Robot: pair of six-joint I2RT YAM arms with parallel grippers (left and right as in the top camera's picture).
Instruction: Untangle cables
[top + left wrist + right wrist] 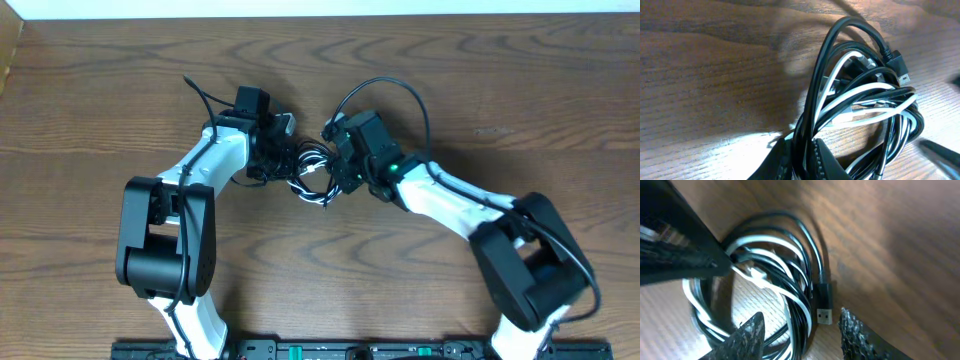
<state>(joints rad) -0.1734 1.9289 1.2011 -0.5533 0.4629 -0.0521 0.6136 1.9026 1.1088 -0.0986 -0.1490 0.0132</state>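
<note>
Coiled thin black and white cables (312, 178) stretch lengthwise away from the left claw (802, 154), which is clamped narrow on their strands. The right claw (801, 319) straddles them, fingers apart.

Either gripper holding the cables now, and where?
The left gripper pinches the cables by a few black strands at the bundle's edge. The right gripper stands open astride the loops, holding nothing.

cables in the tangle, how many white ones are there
1 that shows: the white cable winds through the black cables in one tangle on the table. Another could be hidden underneath.
</note>
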